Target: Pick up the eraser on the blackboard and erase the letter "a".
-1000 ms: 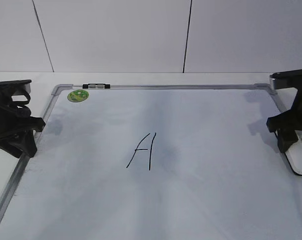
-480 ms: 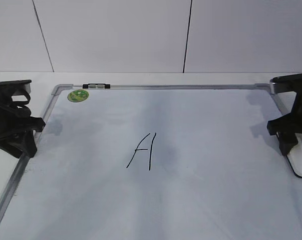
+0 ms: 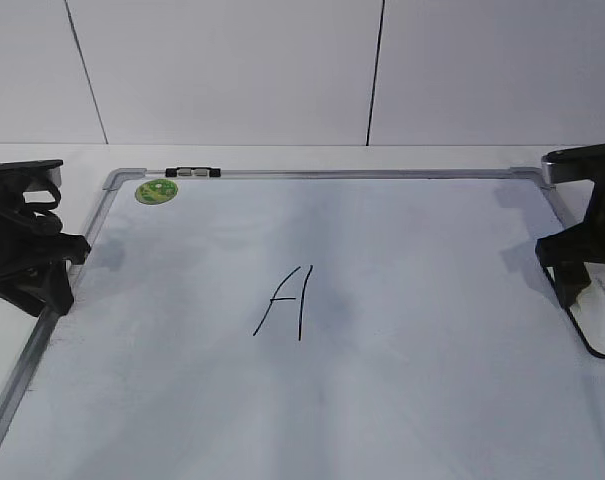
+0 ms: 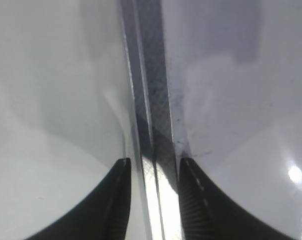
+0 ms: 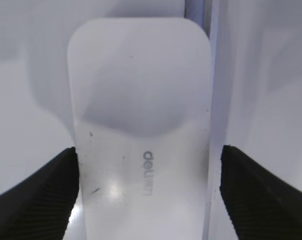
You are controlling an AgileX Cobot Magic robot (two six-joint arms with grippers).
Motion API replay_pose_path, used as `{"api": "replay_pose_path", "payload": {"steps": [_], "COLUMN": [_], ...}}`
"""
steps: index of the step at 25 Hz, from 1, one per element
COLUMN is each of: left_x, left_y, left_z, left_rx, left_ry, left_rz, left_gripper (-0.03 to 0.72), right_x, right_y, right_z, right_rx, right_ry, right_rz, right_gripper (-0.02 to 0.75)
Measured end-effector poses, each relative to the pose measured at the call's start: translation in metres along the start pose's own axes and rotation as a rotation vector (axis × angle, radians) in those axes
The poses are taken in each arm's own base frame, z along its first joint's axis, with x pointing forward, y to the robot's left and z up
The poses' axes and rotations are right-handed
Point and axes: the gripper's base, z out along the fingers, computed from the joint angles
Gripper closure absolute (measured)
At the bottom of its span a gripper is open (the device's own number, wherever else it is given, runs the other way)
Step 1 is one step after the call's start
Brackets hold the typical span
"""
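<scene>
The blackboard (image 3: 432, 300) is a white dry-erase board lying flat, with a black capital "A" (image 3: 287, 300) at its middle. A faint grey smudge sits just right of that letter; it is the letter "a" to be erased. The eraser (image 3: 604, 322), a flat white block with a black underside, lies at the board's right edge. My right gripper (image 3: 572, 290) stands open astride it. In the right wrist view the eraser (image 5: 141, 125) fills the space between the jaws of the right gripper (image 5: 148, 152), with a narrow gap on its right side. My left gripper (image 3: 57, 290) rests at the board's left frame.
A round green sticker (image 3: 156, 190) sits in the board's far left corner, beside a black-and-grey clip (image 3: 193, 172) on the top frame. The left wrist view shows the silver frame rail (image 4: 151, 100) running between the parted jaws of the left gripper (image 4: 153, 162). A white wall stands behind.
My right gripper's jaws have spread wider around the eraser and the arm has shifted slightly. The left arm has not moved.
</scene>
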Motion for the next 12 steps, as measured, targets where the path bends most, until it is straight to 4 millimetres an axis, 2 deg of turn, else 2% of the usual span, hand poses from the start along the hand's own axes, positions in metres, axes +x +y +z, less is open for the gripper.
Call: {"api": "replay_pose_path", "payload": {"steps": [6,12], "left_x": [0.001,0.001], "left_y": [0.0,0.001], "left_z": [0.0,0.0], "left_rx": [-0.003,-0.007], "left_ry": [0.006,0.014], "left_rz": [0.003,0.008], "left_gripper": [0.428,0.249], "right_x": [-0.015,-0.029], "right_y": [-0.005,-0.01], "right_z": [-0.02,-0.042], "right_rx": [0.01,0.002], "right_ry": [-0.033,-0.078], "right_rz": [0.02,0.051], "right_gripper": [0.06,0.06]}}
